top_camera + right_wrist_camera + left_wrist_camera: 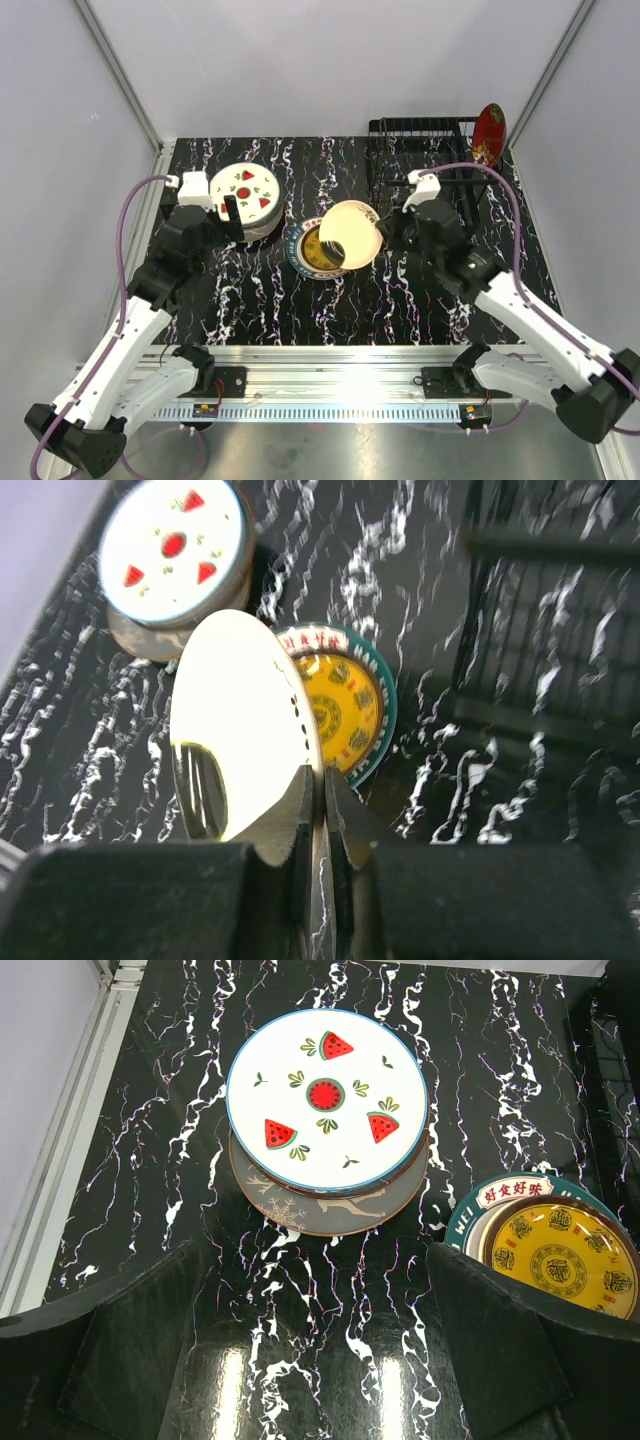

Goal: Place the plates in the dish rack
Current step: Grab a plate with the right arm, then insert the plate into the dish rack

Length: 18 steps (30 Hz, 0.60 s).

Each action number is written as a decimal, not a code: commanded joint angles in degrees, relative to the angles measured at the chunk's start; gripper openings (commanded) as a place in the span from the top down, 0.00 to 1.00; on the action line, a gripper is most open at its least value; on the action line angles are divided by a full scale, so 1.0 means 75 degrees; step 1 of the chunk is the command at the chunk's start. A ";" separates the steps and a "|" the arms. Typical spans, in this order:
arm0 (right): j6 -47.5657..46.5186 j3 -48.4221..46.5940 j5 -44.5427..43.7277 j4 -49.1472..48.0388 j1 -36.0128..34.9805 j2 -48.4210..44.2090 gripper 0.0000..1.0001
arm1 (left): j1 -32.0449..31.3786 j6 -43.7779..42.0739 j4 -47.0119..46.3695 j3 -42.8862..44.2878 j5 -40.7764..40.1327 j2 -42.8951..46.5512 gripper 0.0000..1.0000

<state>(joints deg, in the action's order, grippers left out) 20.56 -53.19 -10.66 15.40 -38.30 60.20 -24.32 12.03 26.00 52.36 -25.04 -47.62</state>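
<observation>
Farthest from the dish rack (420, 130), the left gripper (310, 1252) hovers with its fingers spread wide and nothing between them. It points at a small stack: a white plate (327, 1095) with a blue rim and red watermelon slices, lying flat on a brown plate (320, 1210) with a pale branch pattern. Closer to the rack, a yellow plate with a dark rim lies stacked on a teal-rimmed plate (555, 1255) with printed characters on the black marbled table (250, 300). Nearer again, just left of the rack, the right gripper (322, 785) pinches the rim of a glossy cream plate (245, 720). The plate is lifted clear and tilted nearly on edge, its face glaring under the light. The step in hand looks like carrying this plate into the rack. To do it well, I judge the arm should turn the plate fully upright, line its edge with a gap between two prongs, and lower it straight down rather than swing it in sideways. The grip takes only a thin bit of rim, and a glazed surface may slip if it knocks the wire. The fingers should part only once the plate sits in its slot. The rack is black wire with upright prongs. A red patterned plate (489, 133) stands at its far right corner, and the other plates lie outside it.
</observation>
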 commanded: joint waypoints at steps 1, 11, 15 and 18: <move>-0.0959 -0.1074 0.0027 0.1015 -0.0072 -0.0691 1.00 | -0.0039 -0.0022 -0.0349 0.0097 -0.0037 0.0103 0.01; -0.2692 -0.3196 -0.2912 0.2295 -0.0072 -0.1220 1.00 | -0.0039 0.0001 -0.0349 0.0097 -0.0025 0.0079 0.01; -0.3478 -0.3501 -0.4038 0.2014 -0.0072 -0.0763 1.00 | -0.0039 0.0001 -0.0349 0.0097 -0.0013 0.0091 0.01; -0.4169 -0.3677 -0.4765 0.1359 -0.0072 -0.0400 1.00 | -0.0039 0.0013 -0.0349 0.0097 -0.0013 0.0091 0.01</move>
<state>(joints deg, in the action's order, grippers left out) -3.36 -78.63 -37.21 30.65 -38.52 53.91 -24.32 12.03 26.00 52.36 -25.02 -47.62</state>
